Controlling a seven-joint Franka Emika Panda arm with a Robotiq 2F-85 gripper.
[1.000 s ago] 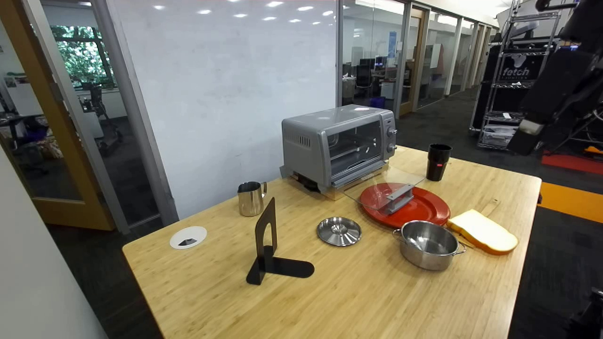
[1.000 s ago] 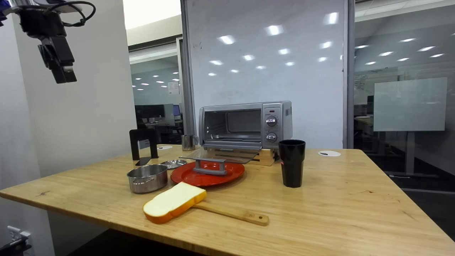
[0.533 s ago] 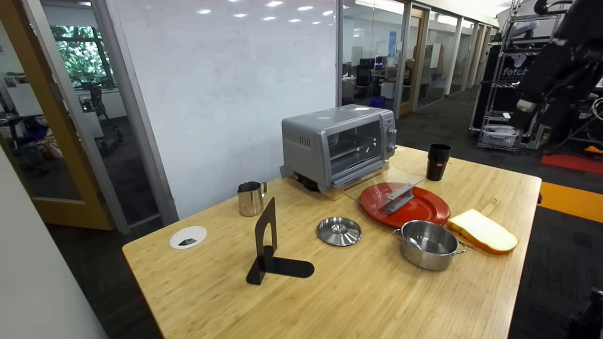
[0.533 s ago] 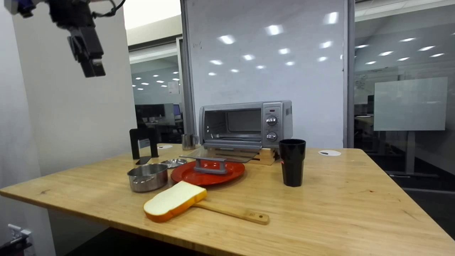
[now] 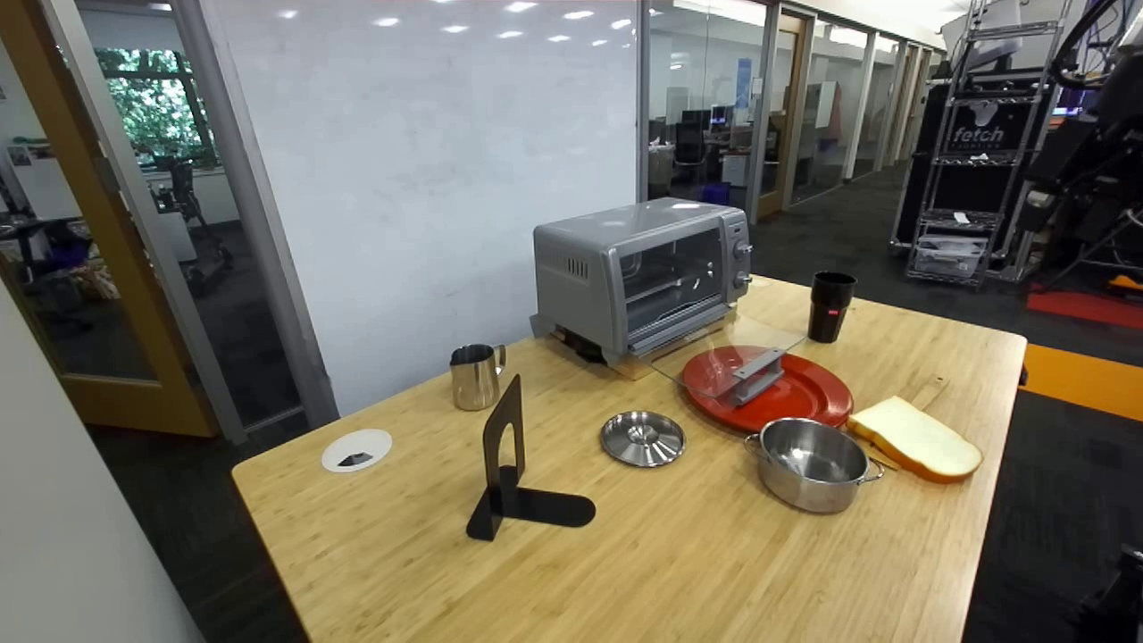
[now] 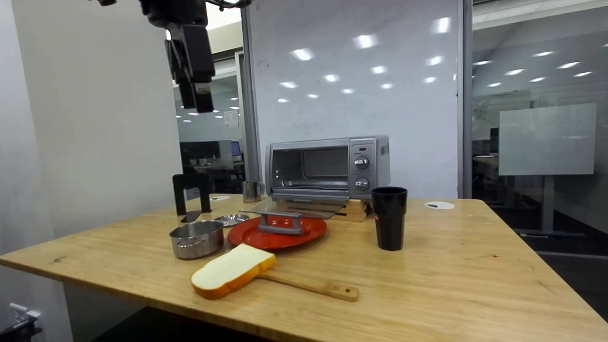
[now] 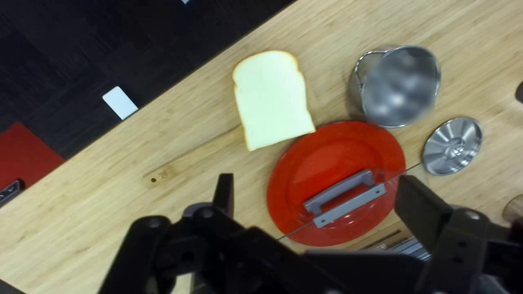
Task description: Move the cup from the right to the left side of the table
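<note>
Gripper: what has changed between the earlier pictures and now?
In an exterior view, the gripper has moved toward the right of the picture, its jaws open. Nothing was taken hold of or let go. The black cup, red plate, pot and bread slice stayed where they were.

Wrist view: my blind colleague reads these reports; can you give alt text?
An open gripper hangs above a wooden table. Below it, a grey oven door handle juts over a red plate, near a metal pot, a metal lid and a slice of bread that partly hides a wooden utensil.
</note>
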